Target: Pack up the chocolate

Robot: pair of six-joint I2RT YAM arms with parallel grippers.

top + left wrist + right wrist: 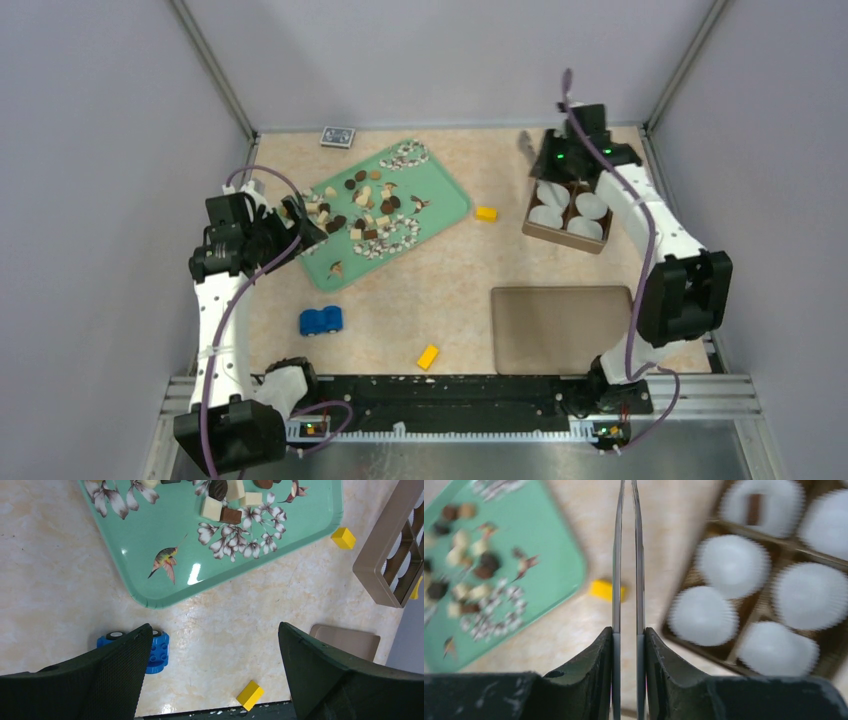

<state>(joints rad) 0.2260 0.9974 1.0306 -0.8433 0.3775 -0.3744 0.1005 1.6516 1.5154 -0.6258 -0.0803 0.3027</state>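
Observation:
Many tiny dark brown, light brown and cream chocolate pieces [365, 205] lie on a green flowered tray [440, 195]. My left gripper [295, 225] hangs open and empty above the tray's left end; its wrist view shows the gripper [215, 627], the tray [150, 540] and a few pieces [220, 511]. My right gripper [560, 150] is shut on metal tweezers [628, 555], over the left edge of a brown box [568, 212] of white paper cups. One brown piece [754, 509] lies in a cup. I cannot see the tweezer tips.
A blue toy car [321, 321] sits in front of the tray. Yellow blocks lie right of the tray [486, 213] and near the front edge [428, 356]. A flat brown lid [558, 328] lies front right. A patterned card box [337, 137] sits at the back.

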